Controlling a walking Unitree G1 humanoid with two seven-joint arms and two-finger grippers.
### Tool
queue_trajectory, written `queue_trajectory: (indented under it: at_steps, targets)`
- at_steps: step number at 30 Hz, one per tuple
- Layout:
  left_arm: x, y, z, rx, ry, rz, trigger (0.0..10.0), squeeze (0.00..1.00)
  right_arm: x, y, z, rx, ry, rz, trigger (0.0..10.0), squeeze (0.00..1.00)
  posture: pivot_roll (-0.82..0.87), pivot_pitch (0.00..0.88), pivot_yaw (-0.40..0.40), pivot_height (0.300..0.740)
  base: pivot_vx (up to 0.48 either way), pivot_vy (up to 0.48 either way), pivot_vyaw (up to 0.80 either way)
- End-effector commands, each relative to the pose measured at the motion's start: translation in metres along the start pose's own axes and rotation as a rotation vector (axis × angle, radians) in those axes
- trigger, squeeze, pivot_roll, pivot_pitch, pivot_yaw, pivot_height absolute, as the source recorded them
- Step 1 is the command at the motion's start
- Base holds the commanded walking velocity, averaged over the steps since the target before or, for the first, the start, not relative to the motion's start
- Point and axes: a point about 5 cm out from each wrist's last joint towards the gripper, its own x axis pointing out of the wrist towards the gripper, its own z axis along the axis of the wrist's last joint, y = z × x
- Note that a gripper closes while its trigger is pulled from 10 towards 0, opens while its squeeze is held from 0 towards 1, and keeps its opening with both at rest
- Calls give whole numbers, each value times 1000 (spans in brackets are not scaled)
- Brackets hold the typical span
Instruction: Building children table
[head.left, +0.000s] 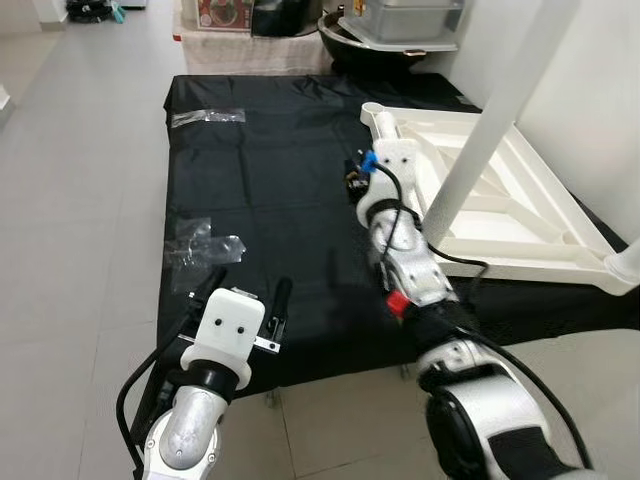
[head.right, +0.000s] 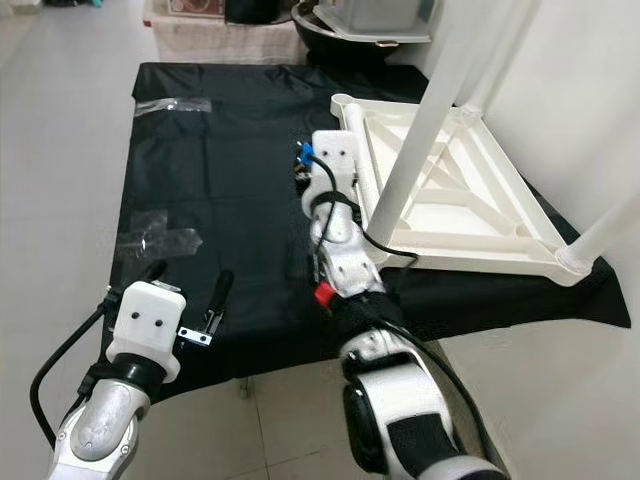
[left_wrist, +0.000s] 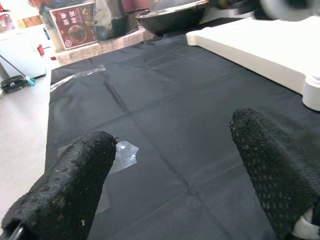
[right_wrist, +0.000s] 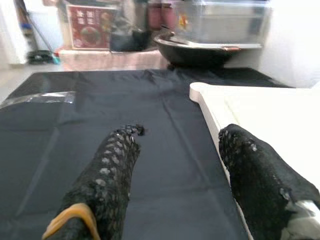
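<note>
matt black cloth (head.left: 280, 200) w/ fold creases covers the counter. white table top (head.left: 500, 200) smooth, slightly glossy plastic. clear crinkly tape strips (head.left: 200, 245) near its left edge. pincer fingers (left_wrist: 75, 185) rough, dimpled black rubber.

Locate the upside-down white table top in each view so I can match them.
Left eye: table top, right of centre on the black cloth.
Right eye, right of centre.
Left wrist, corner beyond the fingers.
Right wrist, beside the fingers.
Shared landmark: the black cloth.
</note>
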Motion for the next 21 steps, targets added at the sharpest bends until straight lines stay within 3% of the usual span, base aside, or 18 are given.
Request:
queue_trajectory:
  at_steps: [1,2,4,8,10,11,13,18,19,21]
  targets:
    - [-1,-1,0,9,-2,-8,10000,0,2,-1,-6,-8,42,-84,10000,0,110,89,-127,740,0,0,0]
    - [-1,-1,0,9,-2,-8,10000,0,2,-1,-6,-8,42,-84,10000,0,110,89,-127,740,0,0,0]
    - [-1,-1,0,12,-2,-7,10000,0,2,0,-1,-72,31,-197,10000,0,112,86,-128,740,0,0,0]
    - [-1,-2,0,12,-4,-10,10000,0,4,-13,-6,-69,58,-306,10000,0,112,83,-130,740,0,0,0]
    - [-1,-3,1,18,-8,-15,10000,0,5,-31,-9,-71,61,-430,10000,0,111,80,-131,740,0,0,0]
    - [-1,-3,1,18,-8,-15,10000,0,5,-31,-9,-71,61,-430,10000,0,111,80,-131,740,0,0,0]
    - [-2,-5,0,11,-5,-17,10000,0,6,-52,-11,-82,49,-527,10000,0,98,81,-127,740,0,0,0]
    - [-3,-7,0,2,-3,-23,10000,0,6,-73,-13,-112,40,-596,10000,0,100,78,-128,740,0,0,0]
    - [-3,-7,0,5,-4,-23,10000,0,5,-91,-16,-139,39,-656,10000,0,101,77,-130,740,0,0,0]
    - [-3,-6,0,6,-3,-21,10000,0,3,-99,-18,-151,40,-693,10000,0,103,77,-130,740,0,0,0]
